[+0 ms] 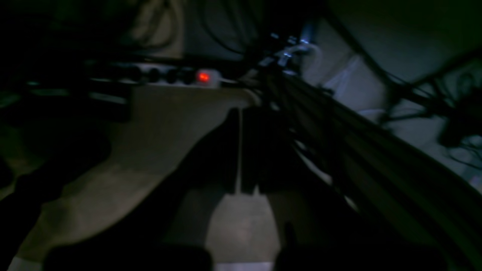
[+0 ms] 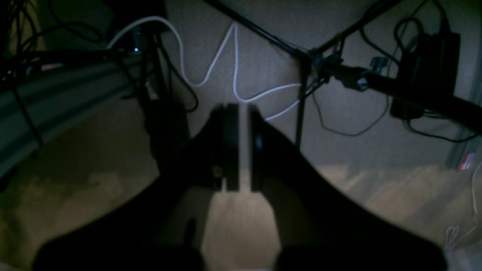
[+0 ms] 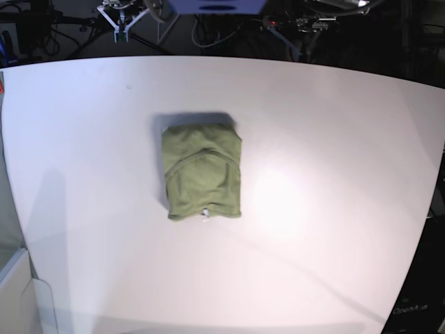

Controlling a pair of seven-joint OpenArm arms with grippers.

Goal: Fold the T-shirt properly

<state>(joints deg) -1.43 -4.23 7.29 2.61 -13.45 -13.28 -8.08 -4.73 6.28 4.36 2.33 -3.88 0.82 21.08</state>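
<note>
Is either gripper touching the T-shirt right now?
Apart. The base view shows the T-shirt lying alone on the table, no arm near it.

My T-shirt (image 3: 201, 172) is plain olive green, no print, with a speck of white at its near edge; the table (image 3: 334, 139) under it reads white with a faint lilac cast; my left gripper (image 1: 239, 150) shows as a black silhouette over dull tan floor, a red light (image 1: 203, 77) glowing on a pale power strip (image 1: 177, 75); my right gripper (image 2: 243, 146) is black too, with a white cable (image 2: 211, 71) looping across grey-beige carpet.
</note>
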